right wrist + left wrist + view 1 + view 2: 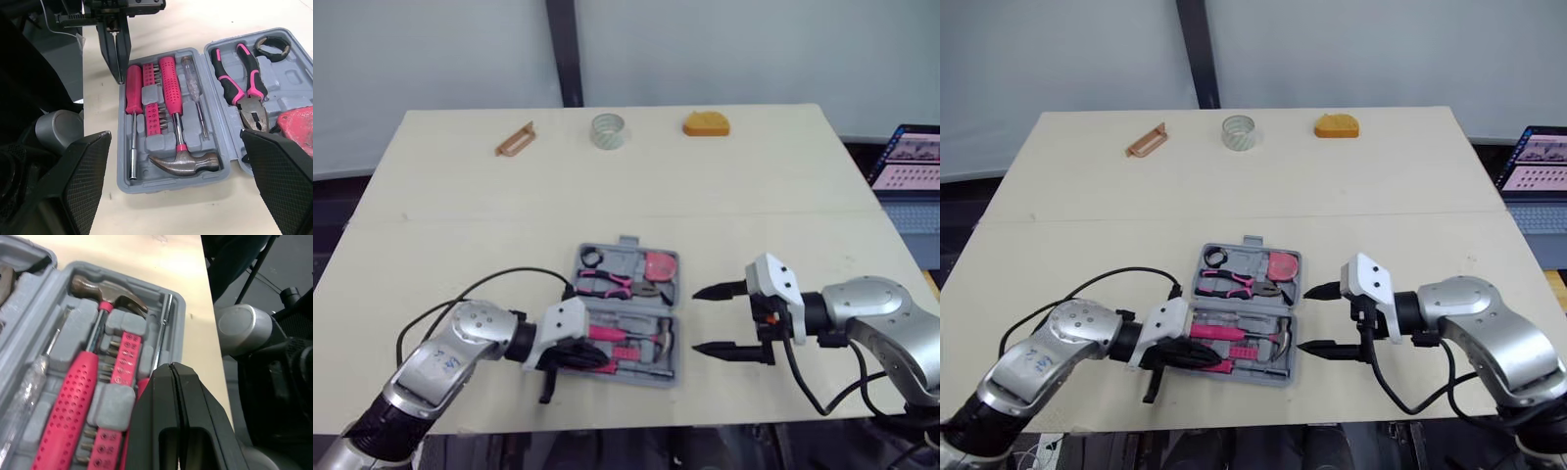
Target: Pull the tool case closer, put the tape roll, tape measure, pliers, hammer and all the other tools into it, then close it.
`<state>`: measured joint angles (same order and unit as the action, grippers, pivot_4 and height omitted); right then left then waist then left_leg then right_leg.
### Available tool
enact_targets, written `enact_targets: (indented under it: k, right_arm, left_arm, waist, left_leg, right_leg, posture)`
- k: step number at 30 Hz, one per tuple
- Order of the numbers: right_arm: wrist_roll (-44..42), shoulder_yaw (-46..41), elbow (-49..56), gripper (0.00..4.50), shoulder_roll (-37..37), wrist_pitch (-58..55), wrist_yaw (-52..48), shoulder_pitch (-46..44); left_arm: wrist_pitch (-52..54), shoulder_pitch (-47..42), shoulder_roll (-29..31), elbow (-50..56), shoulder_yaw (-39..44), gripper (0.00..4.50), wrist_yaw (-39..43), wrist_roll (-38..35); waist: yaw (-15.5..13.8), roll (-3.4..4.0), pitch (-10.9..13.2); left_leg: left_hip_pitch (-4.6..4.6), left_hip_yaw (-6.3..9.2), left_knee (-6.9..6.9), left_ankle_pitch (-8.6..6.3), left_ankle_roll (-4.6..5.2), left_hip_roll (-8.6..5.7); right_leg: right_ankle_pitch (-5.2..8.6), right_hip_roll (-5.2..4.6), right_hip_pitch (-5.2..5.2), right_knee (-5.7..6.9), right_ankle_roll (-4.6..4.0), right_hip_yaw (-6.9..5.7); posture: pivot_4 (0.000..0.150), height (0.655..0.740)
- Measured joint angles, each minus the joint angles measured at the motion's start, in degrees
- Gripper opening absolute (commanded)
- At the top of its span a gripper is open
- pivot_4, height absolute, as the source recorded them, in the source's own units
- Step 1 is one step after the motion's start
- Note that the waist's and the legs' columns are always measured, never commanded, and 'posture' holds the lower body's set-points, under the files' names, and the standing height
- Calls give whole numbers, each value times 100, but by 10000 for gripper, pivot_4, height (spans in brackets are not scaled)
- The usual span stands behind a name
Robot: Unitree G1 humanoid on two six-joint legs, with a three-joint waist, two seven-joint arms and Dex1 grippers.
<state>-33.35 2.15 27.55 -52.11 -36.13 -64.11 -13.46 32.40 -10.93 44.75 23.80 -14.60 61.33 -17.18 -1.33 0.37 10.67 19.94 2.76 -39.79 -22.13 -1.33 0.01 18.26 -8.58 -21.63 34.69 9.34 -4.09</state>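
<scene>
Presently left claw (172, 377) pinched closed at tool case (166, 185) edge; right claw (696, 319) wide beside it.

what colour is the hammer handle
Pink with a dotted texture. The hammer handle shows best in the right wrist view, lying in the tool case.

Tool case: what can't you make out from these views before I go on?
- Red tool in the case's lid half: right wrist view, cut off by the edge and by a finger of the right gripper.
- Tool case, near-left corner: head views, the left gripper covers it.
- Orange object and brown object at the far edge of the table: head views, too small to identify.
</scene>
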Motion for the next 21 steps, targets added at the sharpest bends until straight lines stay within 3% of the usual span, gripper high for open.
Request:
enact_targets:
  k: [21]
  right_arm:
    - [6, -1, 0, 45000, -1, -2, 4, 23]
  left_arm:
    - [-666, 262, 44, -465, -251, 490, -21, 551]
  waist:
    - [-5, 0, 0]
  left_leg:
    - [5, 2, -6, -1, 1, 0]
  right_leg:
    - [0, 0, -1, 0, 0, -4]
  posture:
    - [1500, 7400]
